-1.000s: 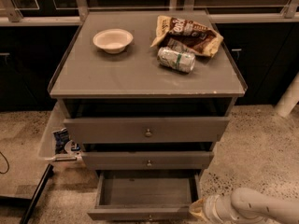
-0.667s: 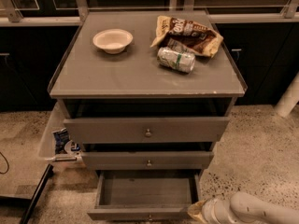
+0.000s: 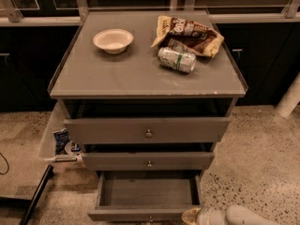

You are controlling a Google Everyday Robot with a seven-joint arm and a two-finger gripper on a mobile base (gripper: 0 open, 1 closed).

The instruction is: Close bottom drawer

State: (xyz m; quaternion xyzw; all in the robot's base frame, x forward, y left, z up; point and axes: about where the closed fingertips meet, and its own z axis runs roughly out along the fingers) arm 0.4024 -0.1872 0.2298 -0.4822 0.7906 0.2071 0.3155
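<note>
The bottom drawer [image 3: 148, 193] of the grey cabinet is pulled far out, empty inside, with its slim front [image 3: 140, 214] at the lower edge of the camera view. My gripper [image 3: 192, 215] is at the bottom right, right by the right end of the drawer front, with the white arm [image 3: 243, 216] trailing off to the right. The middle drawer [image 3: 148, 161] and top drawer [image 3: 147, 131] each stand out a little.
On the cabinet top [image 3: 117, 74] are a white bowl [image 3: 113, 40], a lying can [image 3: 176, 59] and a snack bag [image 3: 187, 33]. A clear bin [image 3: 57, 142] with packets stands on the floor at the left. A white post [image 3: 289, 97] is at the right.
My gripper and arm have moved down toward the right end of the bottom drawer front. The drawer looks unmoved.
</note>
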